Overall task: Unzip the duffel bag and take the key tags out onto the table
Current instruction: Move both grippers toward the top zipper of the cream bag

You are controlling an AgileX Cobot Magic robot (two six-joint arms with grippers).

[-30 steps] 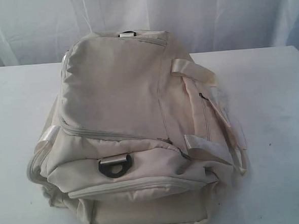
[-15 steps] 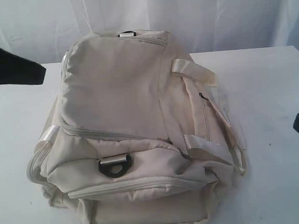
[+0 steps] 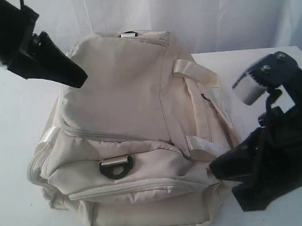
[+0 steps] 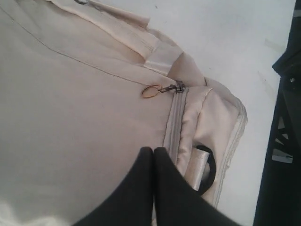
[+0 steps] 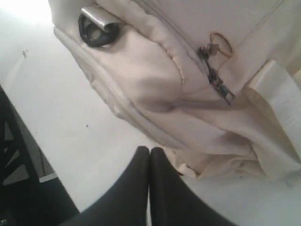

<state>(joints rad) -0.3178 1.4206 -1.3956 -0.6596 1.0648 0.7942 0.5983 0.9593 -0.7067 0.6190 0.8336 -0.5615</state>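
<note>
The cream duffel bag [image 3: 126,119] sits zipped shut in the middle of the white table [image 3: 13,126]. My left gripper [image 3: 83,76] hangs shut and empty over the bag's upper left side; in the left wrist view its tips [image 4: 153,149] hover above the fabric beside a closed zipper whose pull [image 4: 175,88] carries a small ring. My right gripper [image 3: 213,168] is shut and empty at the bag's lower right corner. In the right wrist view it [image 5: 149,149] is over the table next to the bag [image 5: 197,94], short of a zipper pull [image 5: 214,75]. The key tags are hidden.
A metal D-ring [image 3: 114,167] on a webbing loop sticks out of the bag's near end. Shiny webbing straps [image 3: 197,71] lie over the bag's right side. A white curtain hangs behind the table. Dark frame parts [image 4: 282,141] stand at the table's edge.
Both arms have come into view. The left one swung in from the upper left to the bag's top. The right one moved in from the right to the bag's lower right corner.
</note>
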